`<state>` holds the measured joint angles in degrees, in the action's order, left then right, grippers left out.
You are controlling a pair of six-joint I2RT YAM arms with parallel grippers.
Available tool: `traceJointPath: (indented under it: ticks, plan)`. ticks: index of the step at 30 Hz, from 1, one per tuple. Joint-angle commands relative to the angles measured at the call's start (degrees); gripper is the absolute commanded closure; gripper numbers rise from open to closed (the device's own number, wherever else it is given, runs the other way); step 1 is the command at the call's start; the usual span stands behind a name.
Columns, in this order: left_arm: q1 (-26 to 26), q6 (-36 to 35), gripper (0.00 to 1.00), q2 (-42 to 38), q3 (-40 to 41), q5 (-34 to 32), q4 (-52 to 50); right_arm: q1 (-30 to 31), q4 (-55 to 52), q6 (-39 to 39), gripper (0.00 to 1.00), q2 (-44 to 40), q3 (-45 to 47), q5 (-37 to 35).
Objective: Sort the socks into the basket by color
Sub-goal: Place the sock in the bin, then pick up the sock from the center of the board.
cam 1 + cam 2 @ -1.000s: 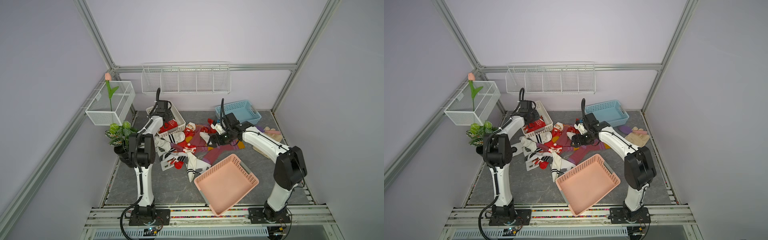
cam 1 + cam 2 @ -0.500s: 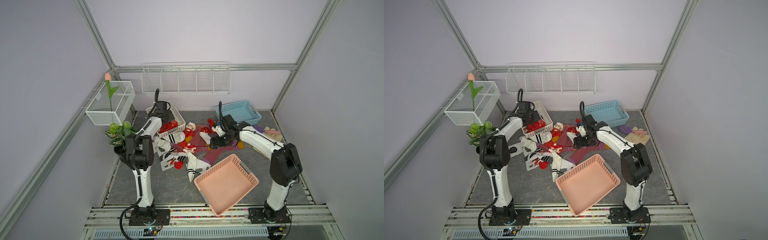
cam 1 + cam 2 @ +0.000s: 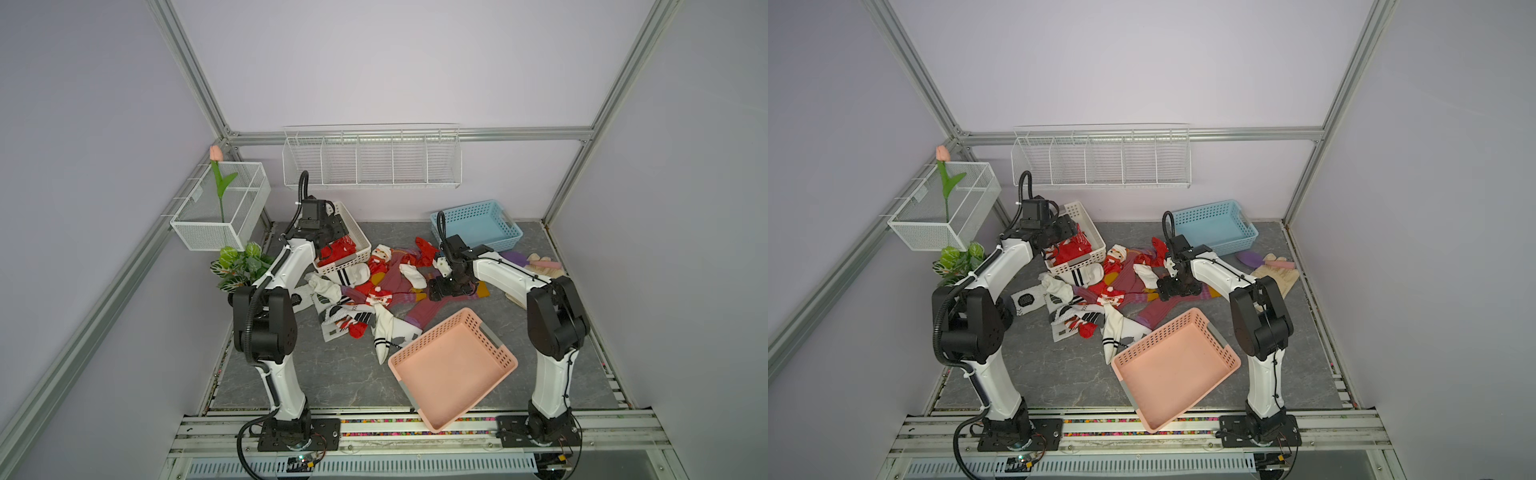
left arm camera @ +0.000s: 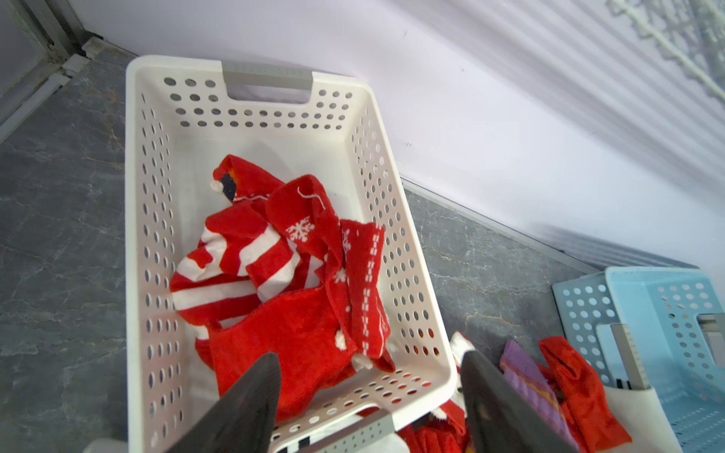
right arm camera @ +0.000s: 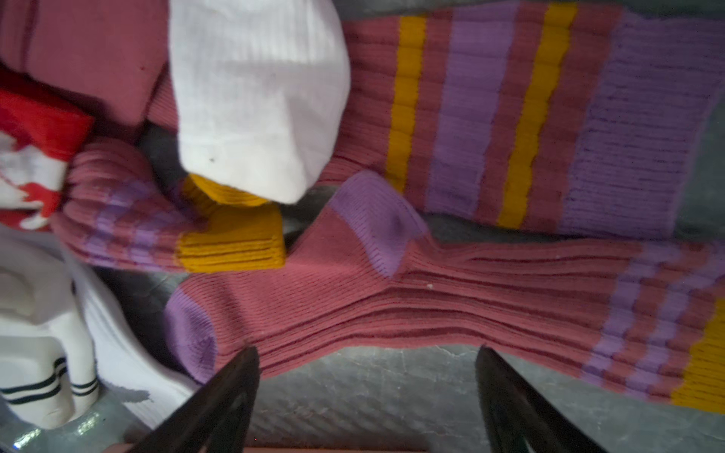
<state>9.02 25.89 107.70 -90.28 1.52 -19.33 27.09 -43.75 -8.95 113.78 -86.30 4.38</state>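
Left gripper (image 4: pixel 368 355) has just spread its jaws, empty, above white basket (image 4: pixel 135 196), red socks (image 4: pixel 274 282) now lying inside: 1 drop judged done, while right gripper (image 5: pixel 367 353), jaws wide, hovers over maroon sock (image 5: pixel 431 298) on table (image 5: pixel 372 396).

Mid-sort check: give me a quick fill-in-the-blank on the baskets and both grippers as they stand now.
1. The white basket holds only ____ socks.
2. The left gripper hangs over that basket with its jaws ____.
3. The right gripper, over the sock pile, holds ____.
4. The pink basket holds ____ socks.

Missing words: red; open; nothing; no.
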Motion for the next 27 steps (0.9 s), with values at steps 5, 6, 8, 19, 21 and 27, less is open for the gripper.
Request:
traceJointPath:
  ticks: [5, 6, 8, 19, 21, 27]
  plan:
    - [0.44, 0.82, 0.32, -5.18, 4.59, 2.14, 1.38, -0.82, 0.80, -0.70, 0.12, 3.93, 0.15, -3.65]
    - [0.55, 0.83, 0.32, -5.64, 5.11, 2.34, 1.49, -0.89, 1.21, -0.91, 0.11, 4.23, 0.53, -4.00]
    - [0.81, 1.04, 0.32, -6.43, 6.17, 2.44, 1.67, -0.88, 2.17, -1.36, 0.12, 5.10, 1.16, -4.68]
    - [1.71, 0.83, 0.32, -8.73, 8.68, 3.08, 1.69, -0.83, 5.41, -3.08, 0.19, 7.60, 4.70, -4.70]
    - [1.70, 0.80, 0.32, -9.04, 9.01, 3.34, 1.68, -0.80, 5.72, -3.27, 0.35, 7.52, 5.53, -4.44]
    - [1.71, 0.91, 0.32, -9.92, 9.74, 4.58, 2.01, -0.82, 5.94, -3.83, 0.78, 6.74, 6.91, -4.38]
